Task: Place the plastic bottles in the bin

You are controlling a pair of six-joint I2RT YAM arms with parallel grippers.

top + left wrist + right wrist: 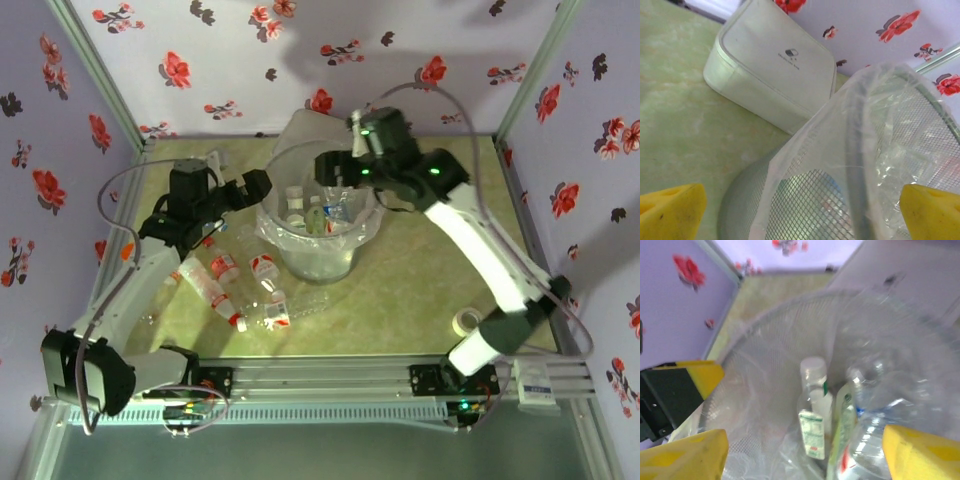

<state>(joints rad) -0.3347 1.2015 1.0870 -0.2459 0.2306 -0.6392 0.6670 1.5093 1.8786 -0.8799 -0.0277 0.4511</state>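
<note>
1. Left arm (125,295): white tubular links between black joint housings, with a small orange-red mark at one joint.
2. Right arm (480,250): the same white links and black housings; green lights glow on the upper ones.
3. A thin grey cable (103,195) loops off the left arm, a second cable (430,85) off the right.
4. Left fingers (670,210) and right fingers (920,455) end in blunt yellow blocks.

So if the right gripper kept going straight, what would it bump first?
Probably the white-capped bottle standing in the bin, since the open right gripper points down into it; depth is unclear.
</note>
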